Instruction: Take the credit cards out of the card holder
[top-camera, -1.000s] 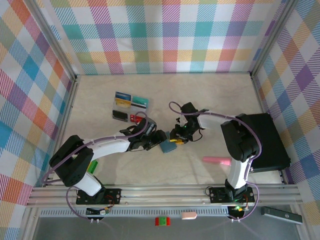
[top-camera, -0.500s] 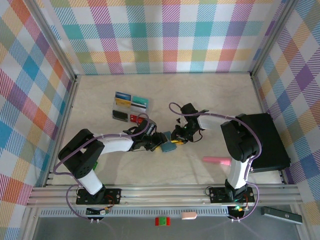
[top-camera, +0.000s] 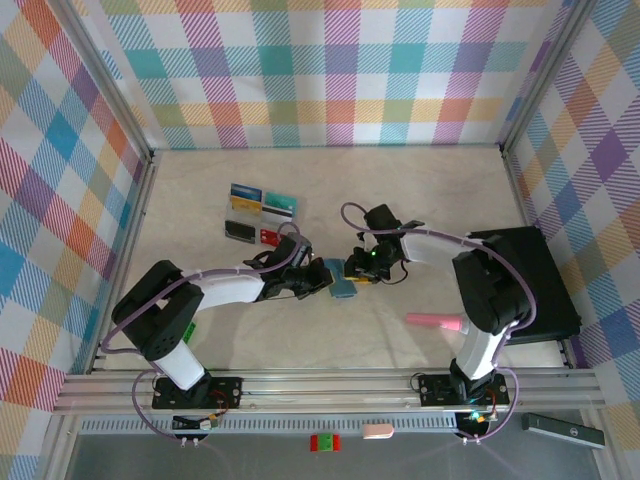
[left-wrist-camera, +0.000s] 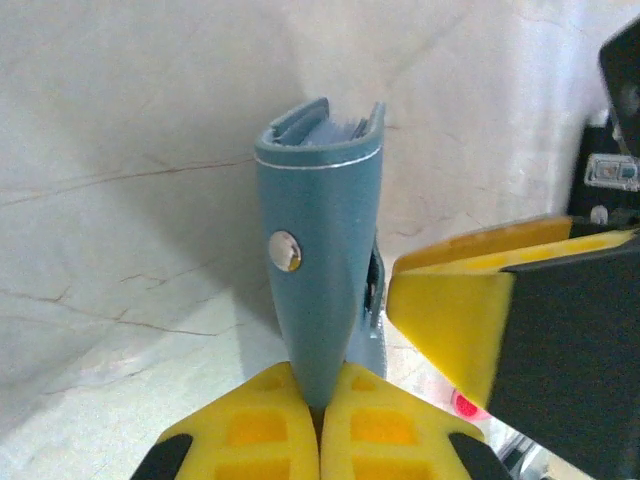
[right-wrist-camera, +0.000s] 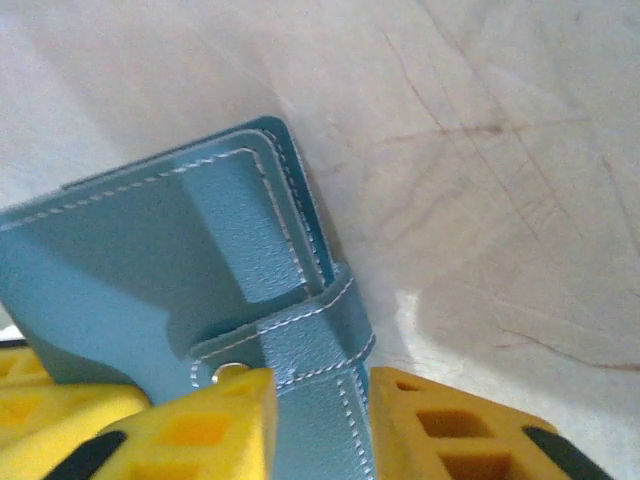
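My left claw (top-camera: 322, 278) is clamped tight on the near edge of the card holder (top-camera: 342, 283), its yellow fingertips (left-wrist-camera: 282, 412) meeting around the teal fabric. In my left wrist view the holder (left-wrist-camera: 320, 250) shows edge-on, a small metal snap on its side and its far end gaping a little. It sits mid-desk (top-camera: 420, 190), between my two claws.

My right claw (top-camera: 358, 268) comes at the holder from the other side. In the right wrist view its fingers (right-wrist-camera: 225, 410) stand narrowly apart with the holder's stitched strap (right-wrist-camera: 315, 345) between them; whether they are pinching it I cannot tell. One of those fingers (left-wrist-camera: 450, 310) shows just beside the holder in the left wrist view.

The credit cards (top-camera: 246, 193) lie in a cluster on the desk, beyond my left arm and well apart from the holder.
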